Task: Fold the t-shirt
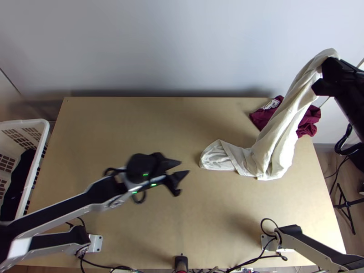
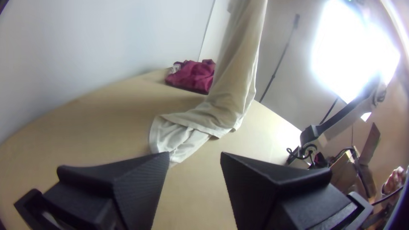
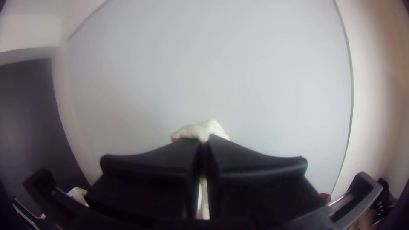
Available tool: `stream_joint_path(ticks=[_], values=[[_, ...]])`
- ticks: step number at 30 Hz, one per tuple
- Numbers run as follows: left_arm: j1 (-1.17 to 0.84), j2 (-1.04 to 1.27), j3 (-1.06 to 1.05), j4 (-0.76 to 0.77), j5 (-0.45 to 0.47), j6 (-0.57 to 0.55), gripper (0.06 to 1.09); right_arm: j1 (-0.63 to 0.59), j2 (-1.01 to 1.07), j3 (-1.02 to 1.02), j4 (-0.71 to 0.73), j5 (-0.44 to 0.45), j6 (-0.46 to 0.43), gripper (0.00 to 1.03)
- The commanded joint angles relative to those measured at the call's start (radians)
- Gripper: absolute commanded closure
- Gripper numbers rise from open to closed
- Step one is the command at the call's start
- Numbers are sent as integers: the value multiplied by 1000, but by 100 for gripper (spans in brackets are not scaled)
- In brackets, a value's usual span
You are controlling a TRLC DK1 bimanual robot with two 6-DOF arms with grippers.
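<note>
The right claw (image 1: 324, 75), high by the far right corner of the bench (image 1: 136, 118), pinched the shirt (image 1: 284, 118), whose lower part lay bunched toward the right edge. The left claw (image 2: 195, 154) was spread, apart from it. Good work probably meant gripping a loose end (sleeve or hem, I couldn't tell), then stretching everything flat, clear of the maroon cloth (image 1: 308, 122).

Your cream-white cloth t-shirt (image 1: 283, 129) hangs in a long, bunched drape from your right gripper (image 1: 322, 77), a bit poking past its fingertips; the lower end lies rumpled, extending toward your left gripper (image 1: 184, 168).
</note>
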Motion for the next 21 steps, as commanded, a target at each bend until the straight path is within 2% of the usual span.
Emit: stream_joint_path(ticks=[1,8,21], values=[[-111,311,156,169,-109,93,47,3,0,2,7,17,14,100],[-169,529,315,337,-161,123,46,5,-1,-1,-4,23,23,100],[-292,857,668,353,-250,149,46,22,0,-3,1,49,29,100]])
